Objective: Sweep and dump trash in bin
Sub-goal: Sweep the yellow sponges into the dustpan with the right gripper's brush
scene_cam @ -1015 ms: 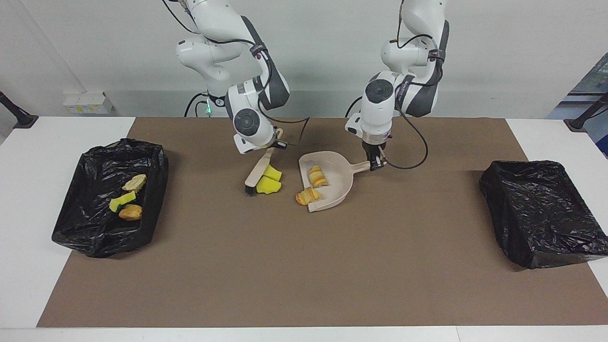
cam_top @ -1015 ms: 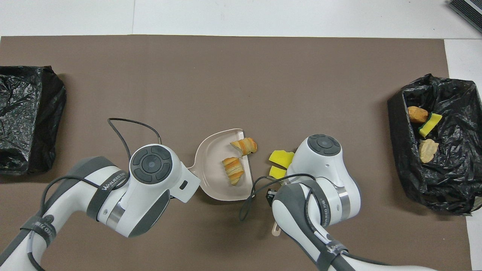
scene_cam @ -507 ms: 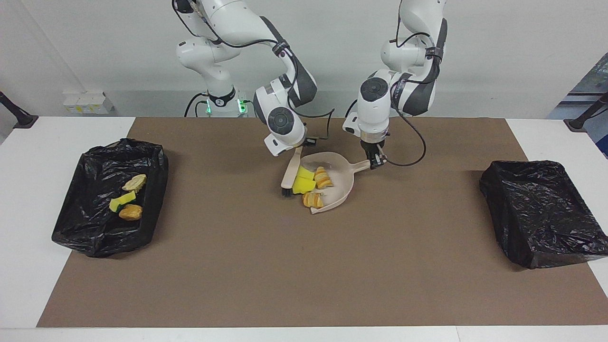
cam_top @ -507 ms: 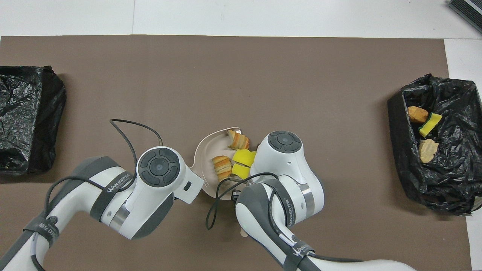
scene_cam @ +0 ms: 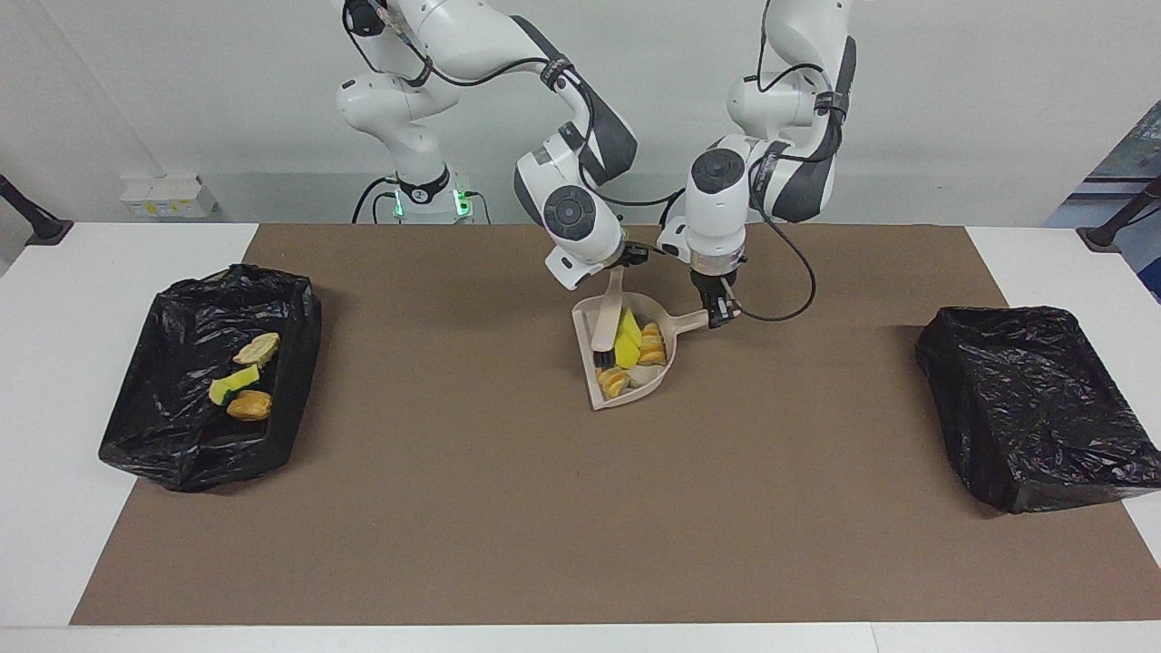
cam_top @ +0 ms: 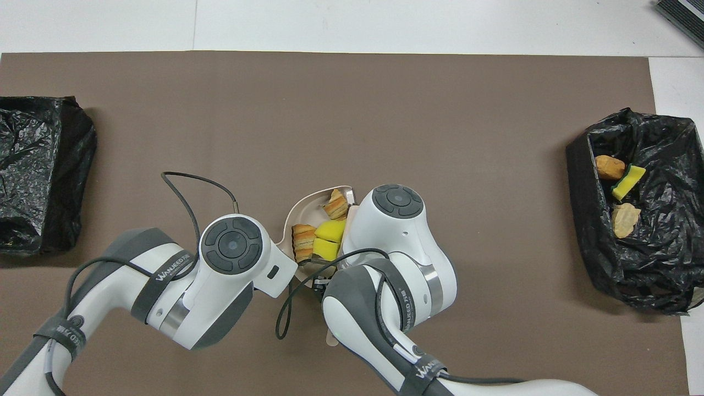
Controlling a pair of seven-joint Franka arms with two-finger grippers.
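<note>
A brown mat covers the white worktop. At the right arm's end, a bin lined with black plastic holds a pale bread piece, a yellow sponge chunk and a golden-brown roll. At the mat's middle, the right claw is clenched on a beige hand brush with black bristles, whose bristles rest inside a beige plastic dustpan. The pan holds yellow sponge chunks and croissant pieces. The left claw grasps the dustpan's handle. A second black-lined bin sits at the left arm's end.
</note>
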